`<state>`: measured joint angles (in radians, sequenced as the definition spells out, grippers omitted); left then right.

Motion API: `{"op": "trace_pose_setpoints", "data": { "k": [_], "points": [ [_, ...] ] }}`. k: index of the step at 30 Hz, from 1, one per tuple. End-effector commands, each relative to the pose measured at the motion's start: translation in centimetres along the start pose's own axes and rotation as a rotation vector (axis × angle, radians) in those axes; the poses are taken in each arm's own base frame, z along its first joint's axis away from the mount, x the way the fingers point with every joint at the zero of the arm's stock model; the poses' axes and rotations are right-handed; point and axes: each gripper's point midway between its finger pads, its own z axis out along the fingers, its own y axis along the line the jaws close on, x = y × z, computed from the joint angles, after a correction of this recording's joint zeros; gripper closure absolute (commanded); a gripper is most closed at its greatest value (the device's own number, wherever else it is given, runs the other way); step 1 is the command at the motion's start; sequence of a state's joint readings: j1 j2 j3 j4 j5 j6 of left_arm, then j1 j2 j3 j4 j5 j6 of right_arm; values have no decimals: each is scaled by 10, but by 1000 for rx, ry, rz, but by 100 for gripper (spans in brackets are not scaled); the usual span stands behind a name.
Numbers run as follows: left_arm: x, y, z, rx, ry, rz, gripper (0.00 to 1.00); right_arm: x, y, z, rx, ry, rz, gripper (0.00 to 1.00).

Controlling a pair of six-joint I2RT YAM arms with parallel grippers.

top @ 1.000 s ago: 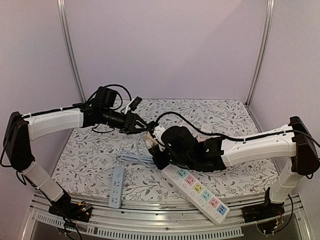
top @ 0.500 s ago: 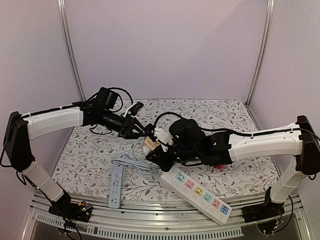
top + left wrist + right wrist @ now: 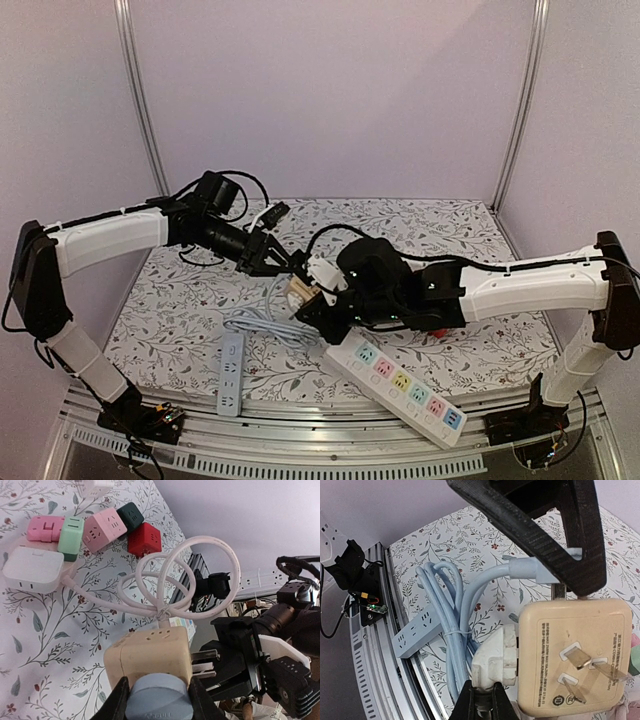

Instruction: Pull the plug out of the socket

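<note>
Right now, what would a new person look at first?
Probably the cream plastic cube socket, held up over the middle of the flowery table. The left gripper pinches its light blue plug, and the right gripper pinches its white plug. Front right lies a long white power strip with pastel sockets.

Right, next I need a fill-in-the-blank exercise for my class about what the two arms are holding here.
1. The left pincer grips the blue plug and the right pincer the white plug; both sit in one ___ cube.
2. That cube shows ___ bare metal prongs.
3. The long strip with coloured sockets lies on the robot's ___.
Missing words: beige, three, right.
</note>
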<state>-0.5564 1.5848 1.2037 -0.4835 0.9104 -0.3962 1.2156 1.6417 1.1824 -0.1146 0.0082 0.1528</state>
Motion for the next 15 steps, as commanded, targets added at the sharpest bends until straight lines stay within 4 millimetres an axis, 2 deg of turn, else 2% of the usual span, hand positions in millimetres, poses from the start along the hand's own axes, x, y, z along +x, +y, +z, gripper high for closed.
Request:
{"op": "trace_pose_setpoints", "data": {
  "k": [1,5,8,12,15],
  "points": [
    [-24,17,-7,-102,-95,86,96,-58,-10,-36,126,-180,42,100],
    [-27,23,-5,-113,-132,64,96,-63,-39,-40,289,-237,144,100],
    [-30,27,-6,-138,-165,60,96,-65,-50,-40,353,-270,220,100],
    [-32,27,-8,-140,-199,55,96,-73,-47,-36,323,-323,272,100],
    [-33,23,-9,-126,-194,62,96,-80,-26,-27,201,-330,232,100]
  ]
}}
